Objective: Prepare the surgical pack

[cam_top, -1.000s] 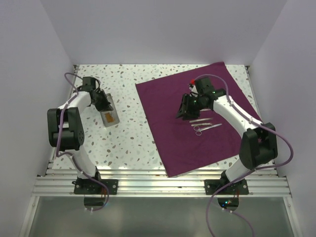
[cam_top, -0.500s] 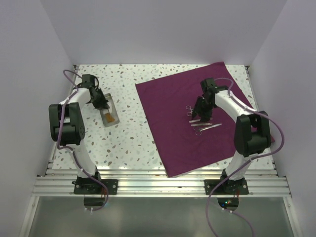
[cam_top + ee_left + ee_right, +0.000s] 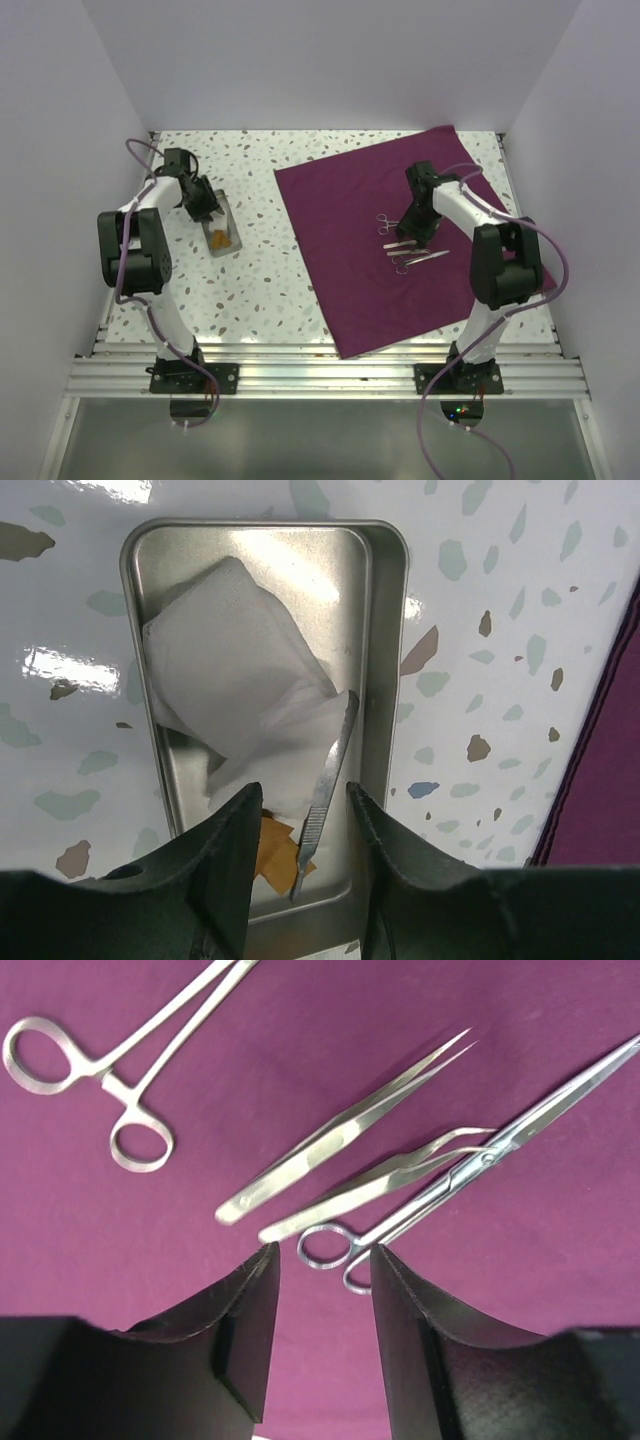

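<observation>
Left wrist shows scalpel handle lying over white pads (image 3: 225, 660) inside steel tray (image 3: 388, 660).

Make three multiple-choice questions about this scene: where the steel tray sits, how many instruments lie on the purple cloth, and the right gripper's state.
1. Where is the steel tray?
A) on the speckled table, left of the purple cloth
B) on the cloth
C) lifted off the table

2. How many steel instruments lie on the cloth?
A) two
B) six
C) four

3. How is the right gripper?
A) shut on scissors
B) open, holding nothing
C) shut, empty

Answers: 1 A, the top view shows it on bare table beside the cloth; 2 C, the right wrist view shows four; 3 B, its fingers stand apart above the instruments.
</observation>
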